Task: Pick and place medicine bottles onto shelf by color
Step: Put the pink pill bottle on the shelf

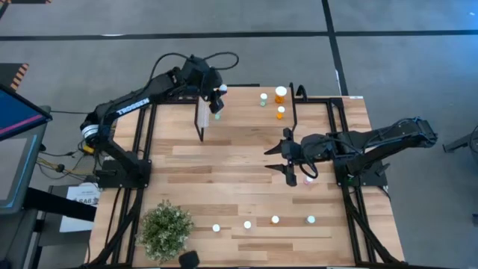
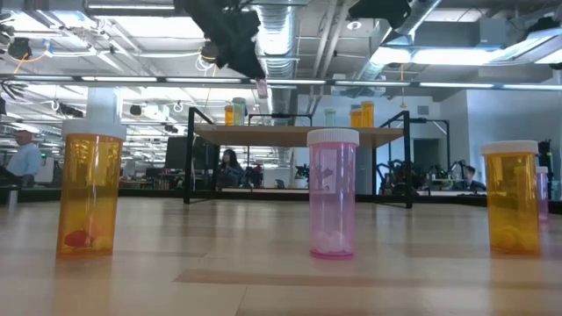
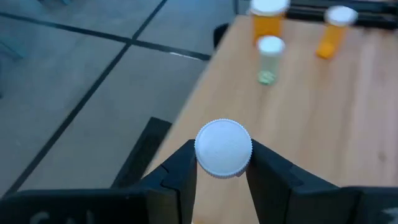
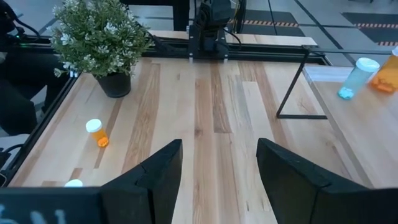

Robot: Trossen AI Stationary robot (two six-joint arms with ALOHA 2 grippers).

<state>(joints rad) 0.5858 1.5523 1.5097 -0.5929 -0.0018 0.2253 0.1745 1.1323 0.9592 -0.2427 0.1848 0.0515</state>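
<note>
A pink bottle [image 2: 333, 193] stands between two orange bottles [image 2: 88, 195] — the shelf [image 2: 299, 134] behind holds more.

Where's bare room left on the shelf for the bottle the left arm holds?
The left gripper holds a white-capped bottle over the shelf. The plank between it and the teal bottle is bare. The far end is crowded: teal plus two orange bottles.

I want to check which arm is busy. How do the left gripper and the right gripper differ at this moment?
The left gripper is shut on a white-capped bottle; the right gripper is open and holds nothing. The left gripper is at the shelf's left end; the right gripper hangs over the bare tabletop in the middle. Both have two dark fingers.
</note>
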